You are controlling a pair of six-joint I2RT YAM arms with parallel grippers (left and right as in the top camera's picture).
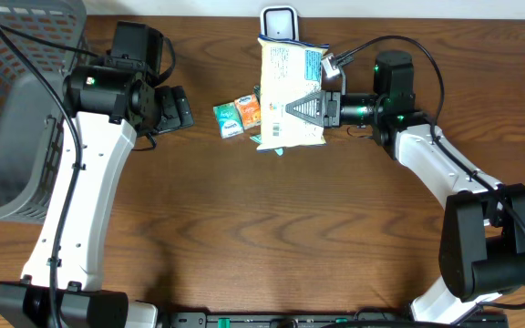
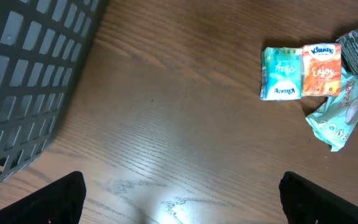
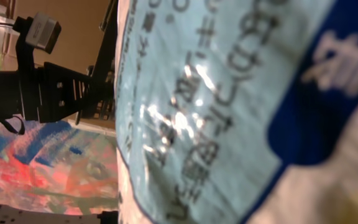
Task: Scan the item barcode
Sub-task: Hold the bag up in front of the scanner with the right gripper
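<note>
- right gripper (image 1: 294, 109) clamped on snack bag (image 1: 285, 68); bag sits right at its fingertips
- scanner (image 1: 279, 20) by the bag's top edge
- left gripper (image 1: 176, 107) spread wide, holding nothing; tissue packs (image 2: 281, 71) ahead of it, touching

Grey basket (image 2: 23, 81) at left on wooden table (image 2: 166, 124); teal tissue pack (image 2: 281, 73) touches orange tissue pack (image 2: 321, 70); pale green packet (image 2: 340, 115) just below; left gripper (image 2: 182, 202) spread wide.

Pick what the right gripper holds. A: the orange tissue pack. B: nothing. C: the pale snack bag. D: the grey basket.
C: the right gripper is shut on the pale snack bag, whose print fills the right wrist view.
</note>
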